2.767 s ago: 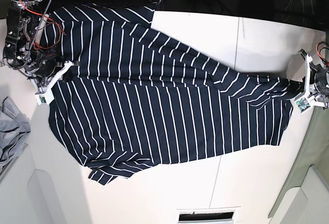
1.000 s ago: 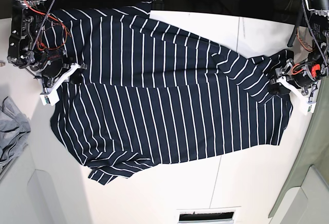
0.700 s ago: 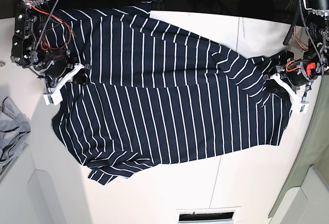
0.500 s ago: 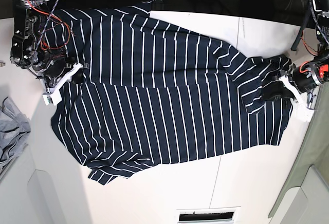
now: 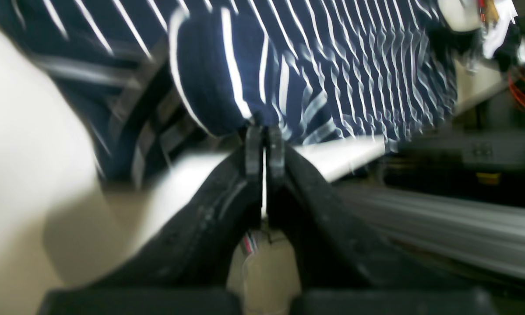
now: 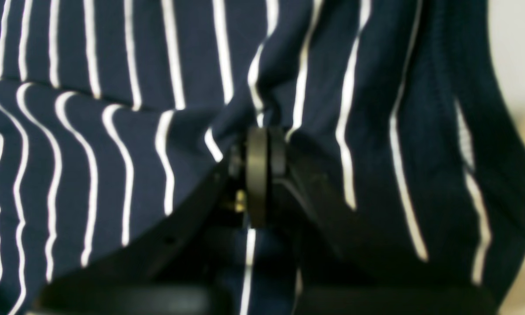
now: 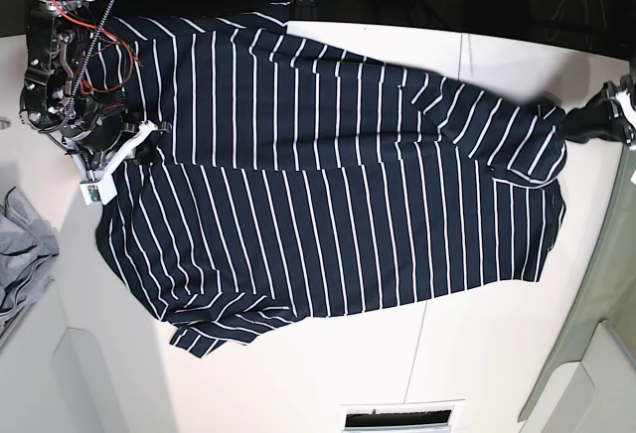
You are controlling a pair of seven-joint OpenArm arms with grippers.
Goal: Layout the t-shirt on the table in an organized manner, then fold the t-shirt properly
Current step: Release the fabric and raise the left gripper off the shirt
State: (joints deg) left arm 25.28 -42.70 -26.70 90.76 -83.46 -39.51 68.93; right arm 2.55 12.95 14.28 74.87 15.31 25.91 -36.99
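Holding the t-shirt [image 7: 338, 195] at both ends.
Left gripper [image 5: 264, 131] and right gripper [image 6: 262, 135] pinch it above the table [image 7: 477, 354].

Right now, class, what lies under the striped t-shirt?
Under the t-shirt lies the white table, bare around the shirt's edges. Its far-left part runs past the table's far edge. Anything on the tabletop beneath the fabric is covered and cannot be seen.

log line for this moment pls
phase: spreading | left end effector: shut on shirt | right end effector: shut on shirt | shirt: stretched across table
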